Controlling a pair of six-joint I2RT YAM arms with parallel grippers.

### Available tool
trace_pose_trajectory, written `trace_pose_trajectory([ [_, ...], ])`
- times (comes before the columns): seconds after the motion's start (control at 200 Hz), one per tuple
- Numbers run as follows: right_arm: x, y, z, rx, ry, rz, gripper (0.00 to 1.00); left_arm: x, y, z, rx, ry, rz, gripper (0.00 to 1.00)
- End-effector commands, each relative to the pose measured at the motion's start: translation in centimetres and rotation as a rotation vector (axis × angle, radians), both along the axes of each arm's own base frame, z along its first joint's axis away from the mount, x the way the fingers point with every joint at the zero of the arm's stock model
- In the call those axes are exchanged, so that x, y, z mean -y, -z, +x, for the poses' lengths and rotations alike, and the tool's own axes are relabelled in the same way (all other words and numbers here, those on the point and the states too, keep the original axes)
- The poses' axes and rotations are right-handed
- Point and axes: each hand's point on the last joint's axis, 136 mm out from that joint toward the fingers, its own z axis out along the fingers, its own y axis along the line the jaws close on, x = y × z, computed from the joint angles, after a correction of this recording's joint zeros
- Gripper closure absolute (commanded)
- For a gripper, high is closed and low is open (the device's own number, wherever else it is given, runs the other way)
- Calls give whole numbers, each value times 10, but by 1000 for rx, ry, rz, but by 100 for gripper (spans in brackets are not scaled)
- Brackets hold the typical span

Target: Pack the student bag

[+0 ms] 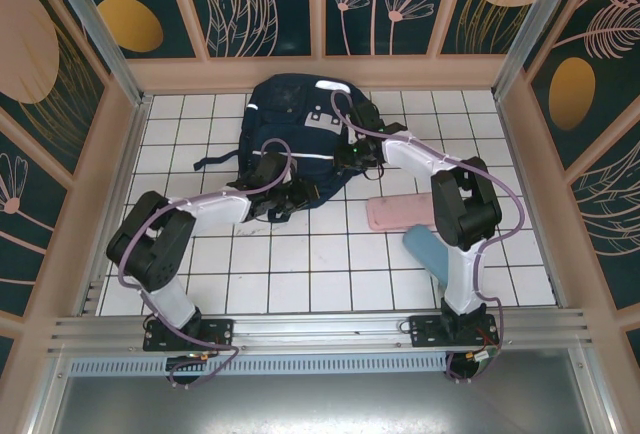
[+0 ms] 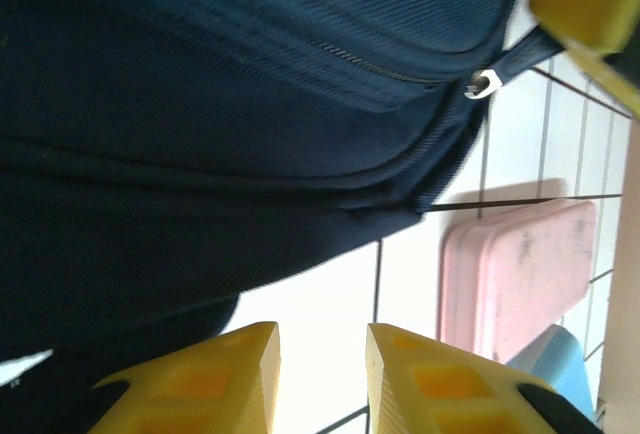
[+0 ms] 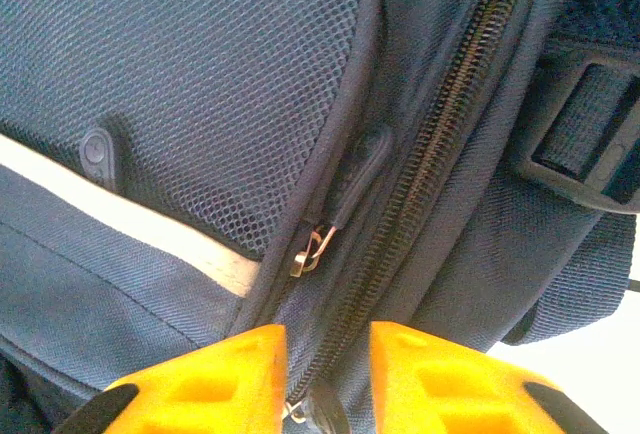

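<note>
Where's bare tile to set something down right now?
Bare white tiles lie in front of the dark navy fabric backpack, with more at its left. Crowded on its right: flat pink case, light blue object.

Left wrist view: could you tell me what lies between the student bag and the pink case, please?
Bare white tile separates the student bag from the pink case in the left wrist view.

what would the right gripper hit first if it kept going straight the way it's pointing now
Almost certainly the large dark navy fabric backpack: the right gripper points along its zipper, and the small silver metal zipper pull lies just ahead. Depth is unclear; it may already touch the fabric.
</note>
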Motion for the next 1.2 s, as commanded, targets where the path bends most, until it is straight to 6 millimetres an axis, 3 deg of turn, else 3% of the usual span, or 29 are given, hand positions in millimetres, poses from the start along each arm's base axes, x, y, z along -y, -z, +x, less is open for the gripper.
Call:
trace_pose_trajectory([
  [0.0,-4,2,-6,-13,-46,7,78,9,2,6,0,5,-16,73],
  [0.205,-1,5,-13,-15,-77,-19,90,9,15,15,0,-23,7,77],
  [0.29,-1,2,-19,-2,-103,-26,100,9,19,19,-3,-33,18,78],
  [0.435,-14,-9,-42,40,-185,-10,100,6,32,21,-18,-52,42,80],
  [0.525,-34,-19,-67,68,-258,20,100,6,38,21,-25,-57,45,81],
  [0.701,-59,-46,-98,75,-318,217,100,12,35,32,-3,-63,39,84],
  [0.861,-54,-47,-104,51,-289,264,100,8,29,29,4,-65,33,87],
  [0.906,-50,-46,-103,35,-271,272,89,8,20,29,19,-65,28,87],
  [0.971,-48,-47,-103,26,-260,288,67,-1,24,16,4,-61,45,86],
  [1.006,-46,-48,-103,26,-253,293,60,-4,19,12,9,-63,43,85],
  [1.116,-39,-52,-97,30,-200,315,52,-14,13,0,16,-60,48,80],
  [1.131,-37,-52,-95,34,-183,315,51,-14,2,-1,37,-60,35,79],
  [1.196,-27,-55,-83,55,-97,310,50,-16,-7,-5,55,-56,26,78],
])
